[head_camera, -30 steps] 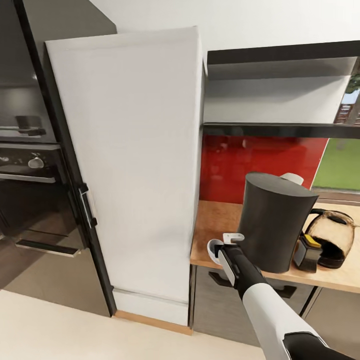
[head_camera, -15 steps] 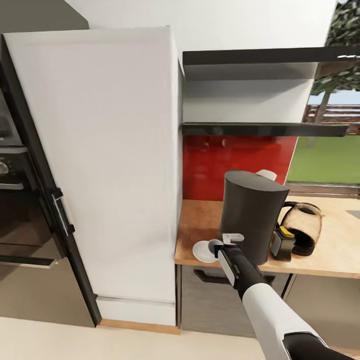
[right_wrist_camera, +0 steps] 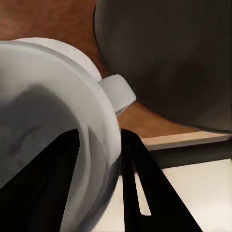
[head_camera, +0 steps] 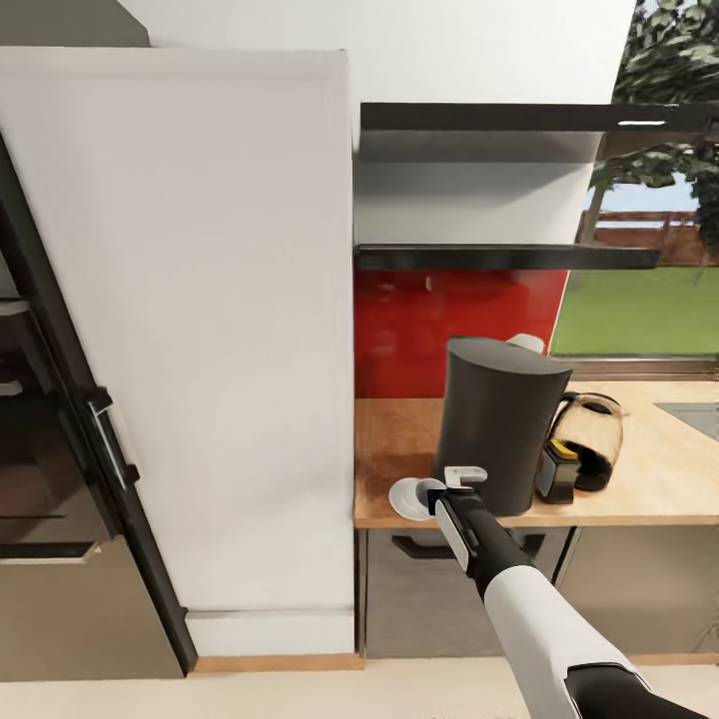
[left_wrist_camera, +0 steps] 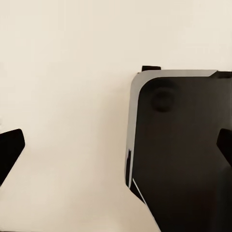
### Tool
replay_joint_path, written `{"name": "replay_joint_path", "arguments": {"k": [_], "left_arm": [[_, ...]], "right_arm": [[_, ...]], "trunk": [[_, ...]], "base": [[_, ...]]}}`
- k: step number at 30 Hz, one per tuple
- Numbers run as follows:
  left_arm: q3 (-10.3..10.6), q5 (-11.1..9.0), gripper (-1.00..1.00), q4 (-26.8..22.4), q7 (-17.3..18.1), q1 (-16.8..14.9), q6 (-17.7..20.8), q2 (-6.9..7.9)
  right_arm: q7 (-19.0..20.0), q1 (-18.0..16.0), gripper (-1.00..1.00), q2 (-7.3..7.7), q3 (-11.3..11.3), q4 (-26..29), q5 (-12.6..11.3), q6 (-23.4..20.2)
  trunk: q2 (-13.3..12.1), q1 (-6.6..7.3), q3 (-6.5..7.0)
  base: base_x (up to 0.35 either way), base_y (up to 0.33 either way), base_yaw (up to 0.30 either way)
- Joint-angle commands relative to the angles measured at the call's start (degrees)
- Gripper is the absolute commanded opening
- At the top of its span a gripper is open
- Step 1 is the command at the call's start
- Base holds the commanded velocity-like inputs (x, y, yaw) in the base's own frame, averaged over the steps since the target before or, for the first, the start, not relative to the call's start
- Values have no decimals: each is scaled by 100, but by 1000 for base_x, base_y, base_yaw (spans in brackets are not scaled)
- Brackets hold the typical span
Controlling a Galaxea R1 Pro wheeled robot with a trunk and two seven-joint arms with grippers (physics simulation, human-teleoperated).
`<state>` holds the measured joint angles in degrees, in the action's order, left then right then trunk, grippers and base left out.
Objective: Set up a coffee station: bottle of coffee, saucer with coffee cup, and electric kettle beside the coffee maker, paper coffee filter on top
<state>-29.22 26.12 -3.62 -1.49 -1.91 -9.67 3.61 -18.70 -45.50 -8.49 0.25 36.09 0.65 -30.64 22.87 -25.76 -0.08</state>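
Right gripper [head_camera: 446, 489] is clamped on the rim of the white ceramic coffee cup [head_camera: 431, 491]: in the right wrist view one dark finger [right_wrist_camera: 46, 169] sits inside the bowl, the other [right_wrist_camera: 140, 164] outside the wall. The cup is over the white round saucer [head_camera: 404, 499], at the front edge of the wooden countertop [head_camera: 394, 444], just left of the tall dark-grey cylindrical coffee maker [head_camera: 499, 419]. Cannot tell whether the cup base touches the saucer yet.

Step in hand, as I read it: seat the cup on the saucer. To do it well:
- centre the cup before lowering; it looks biased toward the coffee maker side of the saucer
- keep it upright and come straight down; the saucer is near the counter edge, so a sideways nudge could push it off
- let go only once the cup is seated, then back out upward so the inner finger doesn't drag the rim; the cup handle [right_wrist_camera: 118, 94] points toward the coffee maker

Left gripper [left_wrist_camera: 116, 154]: tips spread wide, nothing between them, over pale floor and a dark panel.

Count: 1 cup, 1 saucer, 1 coffee maker, 1 glass-bodied electric kettle [head_camera: 584, 454] just right of the coffee maker, 1 white object [head_camera: 527, 343], likely the filter, peeking behind the coffee maker's top. The coffee bottle, dark with a yellow top, is on the counter by the kettle.
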Motion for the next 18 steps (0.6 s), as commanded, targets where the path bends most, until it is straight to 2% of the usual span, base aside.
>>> {"name": "replay_joint_path", "arguments": {"k": [1, 11, 18], "left_arm": [[-39, 60, 100, 11, -16, -3, -26, 4], [-18, 80, 100, 23, -16, -3, -18, 16], [-5, 111, 100, 72, -10, 1, 63, 28]], "right_arm": [[-11, -2, -100, -5, 2, 4, 4, -30], [-16, -2, -100, -3, 2, -5, 7, -30], [-21, -2, -100, 4, 2, -1, 16, -37]], "trunk": [[5, -3, -3], [5, -3, -3], [5, -3, -3]], "base": [[39, 308, -192], [121, 297, -164], [163, 109, -11]]}}
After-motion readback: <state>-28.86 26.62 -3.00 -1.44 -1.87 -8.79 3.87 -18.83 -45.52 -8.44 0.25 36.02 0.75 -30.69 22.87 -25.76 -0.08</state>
